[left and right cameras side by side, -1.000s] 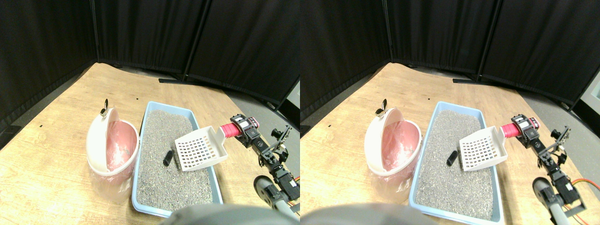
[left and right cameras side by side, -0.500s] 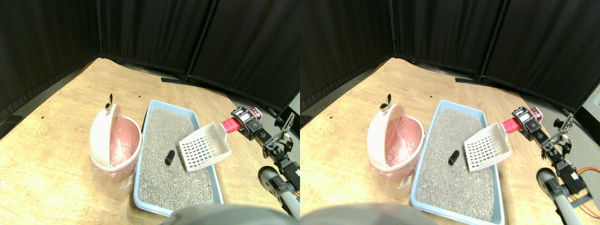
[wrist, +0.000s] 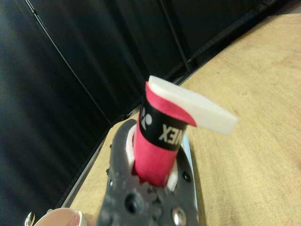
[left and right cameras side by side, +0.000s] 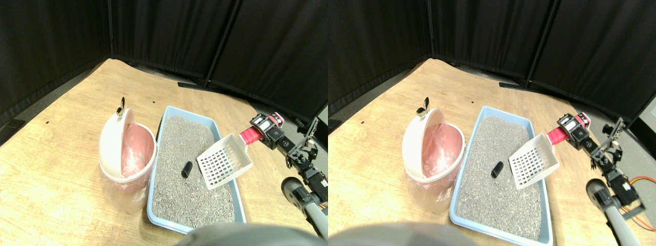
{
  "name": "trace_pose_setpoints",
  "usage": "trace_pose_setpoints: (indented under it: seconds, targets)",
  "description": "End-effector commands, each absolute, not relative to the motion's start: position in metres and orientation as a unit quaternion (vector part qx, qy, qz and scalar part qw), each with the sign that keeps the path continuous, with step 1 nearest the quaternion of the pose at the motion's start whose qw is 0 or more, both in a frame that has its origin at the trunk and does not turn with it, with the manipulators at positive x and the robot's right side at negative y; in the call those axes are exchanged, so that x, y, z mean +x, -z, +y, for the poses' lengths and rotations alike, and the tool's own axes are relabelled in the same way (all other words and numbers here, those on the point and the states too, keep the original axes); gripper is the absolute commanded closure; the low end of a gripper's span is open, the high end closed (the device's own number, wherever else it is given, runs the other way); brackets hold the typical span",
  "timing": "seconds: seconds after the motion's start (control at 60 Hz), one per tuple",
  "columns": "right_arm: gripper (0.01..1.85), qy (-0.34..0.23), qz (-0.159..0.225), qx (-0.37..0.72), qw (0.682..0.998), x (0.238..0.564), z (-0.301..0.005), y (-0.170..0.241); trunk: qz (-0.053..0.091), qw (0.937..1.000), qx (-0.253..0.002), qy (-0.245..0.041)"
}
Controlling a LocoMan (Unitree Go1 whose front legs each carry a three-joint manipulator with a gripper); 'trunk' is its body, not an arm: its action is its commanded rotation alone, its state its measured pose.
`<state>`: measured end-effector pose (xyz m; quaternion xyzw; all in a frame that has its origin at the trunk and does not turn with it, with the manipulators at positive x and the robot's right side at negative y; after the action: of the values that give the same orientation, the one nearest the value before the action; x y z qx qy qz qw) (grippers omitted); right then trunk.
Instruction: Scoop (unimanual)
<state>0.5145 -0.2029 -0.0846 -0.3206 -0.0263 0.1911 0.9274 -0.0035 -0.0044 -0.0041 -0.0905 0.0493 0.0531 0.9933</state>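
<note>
Scoop (left and right cameras side by side: 224, 163) over tray's (left and right cameras side by side: 155, 169) right edge

One blue litter tray (left and right cameras side by side: 159, 169) is sitting on the wooden floor (left and right cameras side by side: 56, 169). One white slotted scoop (left and right cameras side by side: 224, 161) is hanging above it. One small dark lump (left and right cameras side by side: 186, 169) is lying on the grey litter (left and right cameras side by side: 189, 197). One white bin (left and right cameras side by side: 125, 154) with a pink liner is standing beside the tray. One gripper (left and right cameras side by side: 264, 127) is showing.
</note>
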Motion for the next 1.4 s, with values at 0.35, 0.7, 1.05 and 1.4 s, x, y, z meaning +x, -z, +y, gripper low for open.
trace_pose_setpoints:
  seconds: [0.35, 0.7, 1.05, 1.4]
  targets:
    - [1.80, -0.212, -0.029, -0.352, 0.911, 0.513, -0.184, 0.100, 0.065, 0.9890, -0.112, -0.073]
    - [1.80, -0.240, 0.014, -0.283, 0.928, 0.515, -0.137, 0.143, 0.081, 0.9813, -0.135, -0.111]
    - [1.80, -0.280, 0.043, -0.221, 0.933, 0.510, -0.089, 0.179, 0.089, 0.9743, -0.157, -0.135]
    - [1.80, -0.236, 0.045, -0.190, 0.952, 0.512, -0.101, 0.168, 0.080, 0.9783, -0.147, -0.121]
